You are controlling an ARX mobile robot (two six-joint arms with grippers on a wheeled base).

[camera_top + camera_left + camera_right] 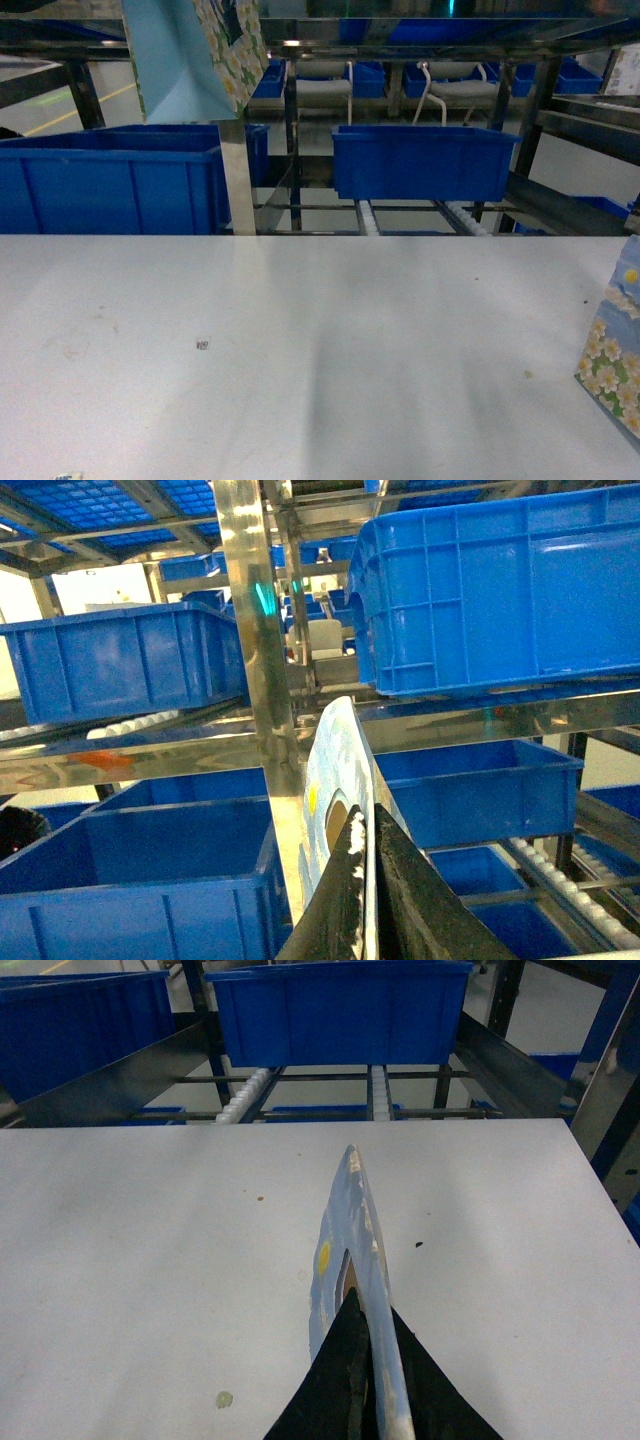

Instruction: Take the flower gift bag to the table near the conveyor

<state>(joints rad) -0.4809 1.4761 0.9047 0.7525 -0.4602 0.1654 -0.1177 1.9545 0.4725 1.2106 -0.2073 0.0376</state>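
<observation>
The left gripper [362, 900] was pinched on the rim of one flower gift bag [195, 55], held high with the conveyor [250, 680] and its blue bins [500, 590] ahead of it. The right gripper [365, 1390] was clamped on a second flower bag [350, 1260], with the table [140, 1260] under it and the rollers [245, 1095] beyond.

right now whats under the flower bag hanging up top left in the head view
Under the raised flower gift bag sit a blue bin and a steel post, with the table nearer. The bag's top and the left gripper holding it are out of the head view.
</observation>
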